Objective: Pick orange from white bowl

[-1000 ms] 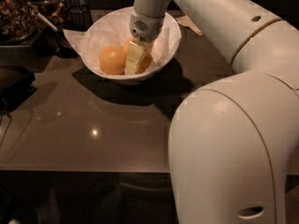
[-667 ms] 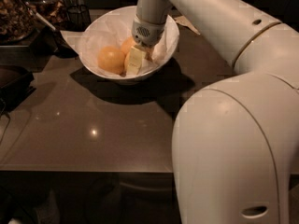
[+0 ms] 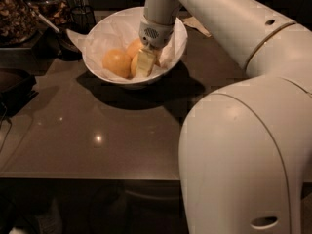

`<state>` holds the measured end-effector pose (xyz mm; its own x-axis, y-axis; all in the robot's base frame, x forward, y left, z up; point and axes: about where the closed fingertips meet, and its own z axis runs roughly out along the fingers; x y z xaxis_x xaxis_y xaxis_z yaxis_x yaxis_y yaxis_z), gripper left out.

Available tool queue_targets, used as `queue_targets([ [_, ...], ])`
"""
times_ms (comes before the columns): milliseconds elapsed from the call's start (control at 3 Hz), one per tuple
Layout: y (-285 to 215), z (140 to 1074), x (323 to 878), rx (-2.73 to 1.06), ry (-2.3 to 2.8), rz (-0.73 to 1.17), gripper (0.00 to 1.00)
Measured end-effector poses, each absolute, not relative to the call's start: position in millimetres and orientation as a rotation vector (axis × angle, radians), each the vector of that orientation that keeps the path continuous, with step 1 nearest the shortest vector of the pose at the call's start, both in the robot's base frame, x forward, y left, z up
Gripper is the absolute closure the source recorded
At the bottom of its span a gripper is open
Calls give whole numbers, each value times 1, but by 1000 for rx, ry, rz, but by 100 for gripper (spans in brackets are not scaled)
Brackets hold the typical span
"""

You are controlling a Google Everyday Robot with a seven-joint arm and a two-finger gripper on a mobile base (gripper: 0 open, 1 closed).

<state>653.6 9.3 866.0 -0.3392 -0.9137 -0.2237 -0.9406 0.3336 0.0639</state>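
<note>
Tool (image 3: pixel 145 66) is down inside the white bowl (image 3: pixel 127 81) near the far edge of the worktop (image 3: pixel 97 130), against the orange (image 3: pixel 133 66); can't tell whether it's clamped yet. Orange is smooth, firm and rolls easily, so grip across its widest part. Versus a second ago, the tool sits slightly lower, a back orange (image 3: pixel 135 46) still shows, and the left orange (image 3: pixel 117 62) is unmoved.
</note>
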Motion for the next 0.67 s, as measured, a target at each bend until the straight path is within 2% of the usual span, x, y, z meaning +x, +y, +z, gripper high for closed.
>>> queue_targets([
  [667, 12, 865, 655, -1707, 2427, 279, 90],
])
